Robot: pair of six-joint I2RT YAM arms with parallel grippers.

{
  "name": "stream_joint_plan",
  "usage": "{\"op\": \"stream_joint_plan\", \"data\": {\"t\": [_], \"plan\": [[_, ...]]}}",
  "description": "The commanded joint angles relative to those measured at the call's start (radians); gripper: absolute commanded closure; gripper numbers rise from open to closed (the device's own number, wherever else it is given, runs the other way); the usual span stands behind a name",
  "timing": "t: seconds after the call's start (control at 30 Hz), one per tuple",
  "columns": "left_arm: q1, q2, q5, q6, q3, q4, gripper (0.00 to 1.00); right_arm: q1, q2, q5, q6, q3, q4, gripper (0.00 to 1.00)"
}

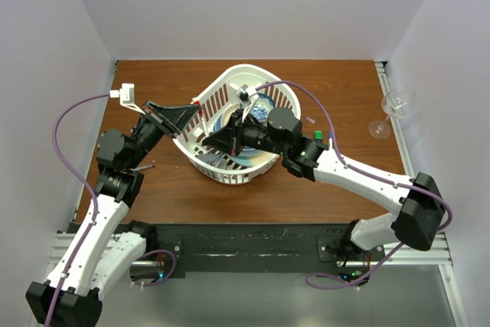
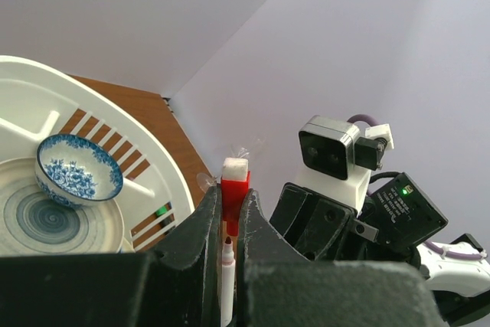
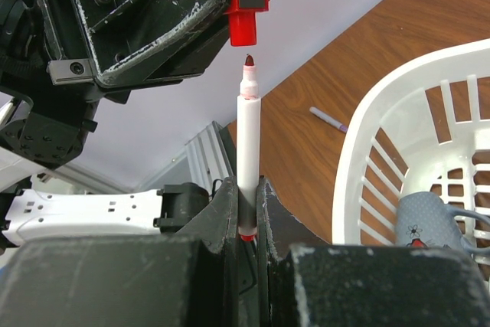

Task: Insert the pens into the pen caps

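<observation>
My left gripper (image 2: 228,203) is shut on a red pen cap (image 2: 234,188), whose open end sticks out of the fingers toward my right gripper. My right gripper (image 3: 246,189) is shut on a thin white-barrelled pen (image 3: 247,139) with a red tip. The tip stands just short of the red cap (image 3: 245,27), in line with it and apart by a small gap. From above, the two grippers (image 1: 200,122) (image 1: 213,140) meet over the left rim of the white basket (image 1: 230,74). A green cap (image 1: 317,135) sits on the table by the right arm.
The basket (image 2: 115,112) holds a blue patterned bowl (image 2: 79,170) and a grey swirl plate (image 2: 53,220). A purple pen (image 3: 328,119) lies on the brown table left of the basket. A wine glass (image 1: 394,106) lies at the far right edge. White walls enclose the table.
</observation>
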Motion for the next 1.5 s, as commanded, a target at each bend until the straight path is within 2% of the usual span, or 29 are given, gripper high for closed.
{"op": "stream_joint_plan", "data": {"t": [0.0, 0.63, 1.2, 1.47], "plan": [[-0.007, -0.008, 0.013, 0.032, -0.008, 0.024, 1.0, 0.002, -0.001, 0.002, 0.004, 0.047, 0.025, 1.0], [-0.013, -0.028, 0.039, 0.031, -0.029, 0.016, 1.0, 0.004, 0.01, 0.024, -0.004, 0.07, 0.017, 1.0], [-0.015, -0.029, 0.128, 0.08, -0.02, -0.137, 1.0, 0.002, -0.032, 0.09, -0.079, 0.101, -0.066, 1.0], [-0.015, -0.003, 0.149, 0.016, 0.003, -0.196, 1.0, 0.002, -0.058, 0.122, -0.105, 0.103, -0.096, 1.0]]}}
